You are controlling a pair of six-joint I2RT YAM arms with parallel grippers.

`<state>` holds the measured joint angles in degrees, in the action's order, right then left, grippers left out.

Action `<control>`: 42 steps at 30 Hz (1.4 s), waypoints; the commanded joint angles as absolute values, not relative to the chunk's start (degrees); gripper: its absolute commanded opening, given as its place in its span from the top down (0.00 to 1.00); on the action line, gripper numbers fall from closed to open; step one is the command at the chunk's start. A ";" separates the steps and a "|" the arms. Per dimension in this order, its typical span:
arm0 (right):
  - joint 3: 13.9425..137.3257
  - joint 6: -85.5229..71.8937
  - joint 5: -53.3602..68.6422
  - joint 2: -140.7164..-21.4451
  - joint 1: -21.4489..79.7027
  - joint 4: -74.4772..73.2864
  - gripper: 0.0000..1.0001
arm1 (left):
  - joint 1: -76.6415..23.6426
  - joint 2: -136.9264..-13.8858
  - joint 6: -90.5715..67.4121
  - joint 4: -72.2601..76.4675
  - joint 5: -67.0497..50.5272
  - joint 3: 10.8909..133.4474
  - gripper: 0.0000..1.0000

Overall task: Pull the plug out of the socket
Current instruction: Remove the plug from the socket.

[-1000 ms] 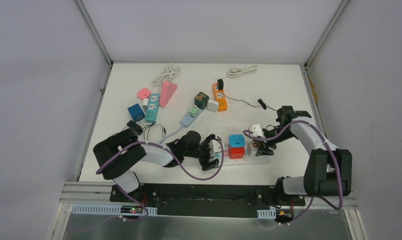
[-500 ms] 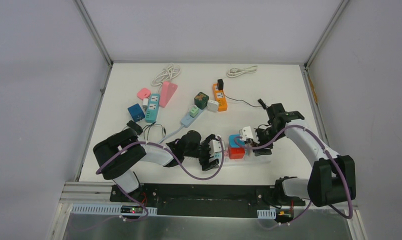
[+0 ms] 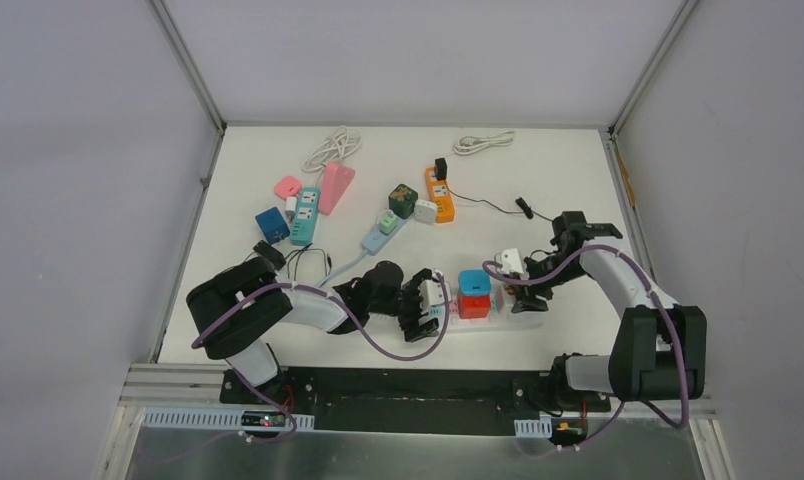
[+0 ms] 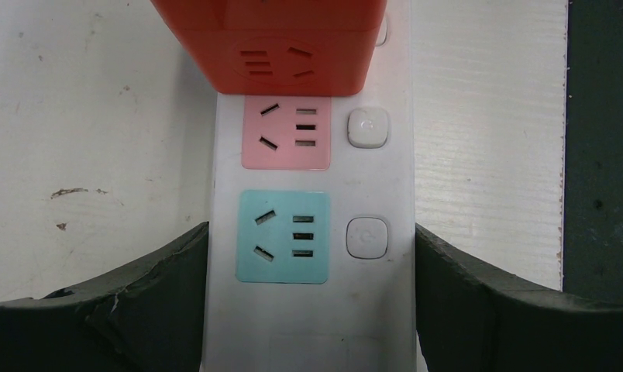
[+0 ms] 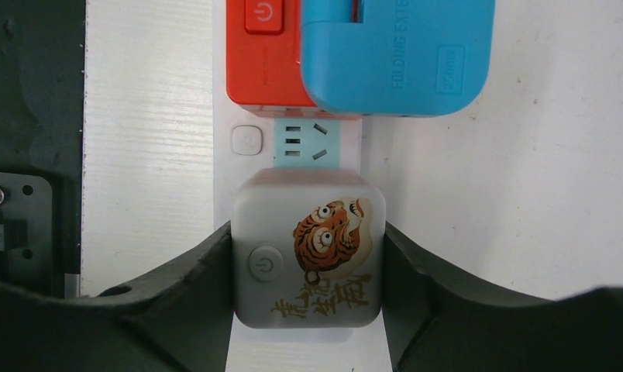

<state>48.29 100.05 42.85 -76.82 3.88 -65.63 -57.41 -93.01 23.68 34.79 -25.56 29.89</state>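
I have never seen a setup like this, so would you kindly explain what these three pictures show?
Two robot arms are bolted at the near edge of a white table. The wide picture looks down from above. The other two come from a camera on each wrist, so the dark shapes at their lower corners are that arm's fingers. The left gripper clamps the end of a white power strip. The right gripper grips a grey tiger plug seated in that strip, beside a red cube with a blue adapter on it. Farther back lie an orange strip, a pale blue strip and a coiled white cable, among others.
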 commanded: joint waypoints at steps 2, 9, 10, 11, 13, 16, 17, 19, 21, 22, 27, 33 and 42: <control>45.04 99.04 41.80 -72.16 7.51 -69.18 1.00 | -57.72 -94.53 24.44 31.89 -24.11 31.26 1.00; 46.98 91.97 41.91 -71.09 14.38 -66.03 1.00 | -57.70 -94.66 24.52 30.60 -24.08 31.90 1.00; 47.77 91.53 42.52 -72.15 14.53 -66.62 1.00 | -57.72 -94.65 24.52 30.52 -24.08 31.90 1.00; 48.60 91.33 42.95 -73.04 14.54 -67.49 1.00 | -57.69 -94.59 24.51 30.42 -24.02 31.86 1.00; 49.81 90.64 42.96 -74.58 14.36 -68.64 1.00 | -57.65 -94.57 24.52 30.41 -23.91 31.82 1.00; 50.45 90.03 43.55 -75.67 11.79 -69.22 1.00 | -57.69 -94.33 24.63 30.17 -23.74 31.69 1.00; 50.78 90.73 44.27 -76.12 10.35 -70.06 1.00 | -57.69 -94.20 24.61 30.15 -23.67 31.60 1.00; 51.23 93.07 45.51 -77.12 7.11 -72.98 1.00 | -57.69 -94.01 24.69 30.21 -23.60 31.42 1.00; 50.78 95.90 46.02 -77.79 4.30 -74.63 1.00 | -57.63 -93.96 24.74 30.24 -23.56 31.38 1.00; 50.20 97.12 45.94 -77.92 3.13 -74.89 1.00 | -57.66 -93.96 24.78 30.31 -23.55 31.38 1.00; 46.71 101.19 44.50 -76.39 0.36 -74.04 1.00 | -57.68 -94.12 24.79 30.41 -23.55 31.38 1.00; 44.86 102.01 44.82 -70.07 2.91 -72.82 1.00 | -57.59 -94.71 24.66 30.33 -23.85 31.93 1.00; 49.68 89.77 44.23 -71.72 13.26 -68.33 1.00 | -57.68 -95.42 24.52 29.58 -23.73 32.52 1.00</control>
<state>46.39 94.43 37.63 -70.48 9.30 -65.12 -57.76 -93.62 24.80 32.08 -26.00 31.42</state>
